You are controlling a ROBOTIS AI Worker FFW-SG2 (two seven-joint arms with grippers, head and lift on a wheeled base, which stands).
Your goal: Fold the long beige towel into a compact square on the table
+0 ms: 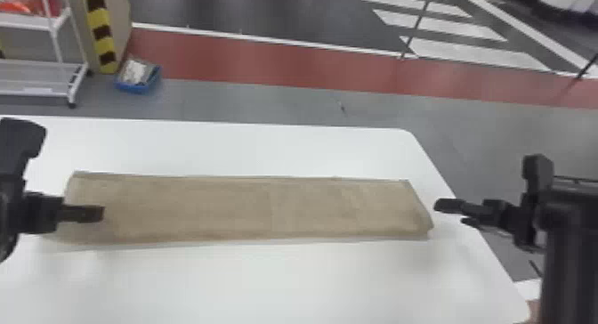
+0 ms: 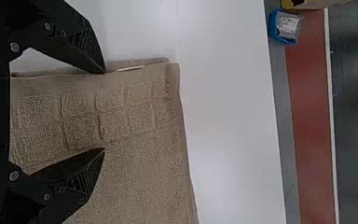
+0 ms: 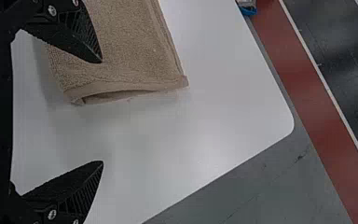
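The jaws of the left gripper (image 1: 100,213) mask part of the left end of the beige towel (image 1: 231,207) as the table (image 1: 222,278) runs out of sight, left and near; far left, a white rack (image 1: 26,21) is cut off, a blue bin's (image 1: 133,88) contents blurred.

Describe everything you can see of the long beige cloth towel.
The long beige cloth towel looks fuzzy, with raised squares near its left end and layers showing at its right end. Folded into a strip, it lies fairly flat on the white table, the open black left gripper over its left end.
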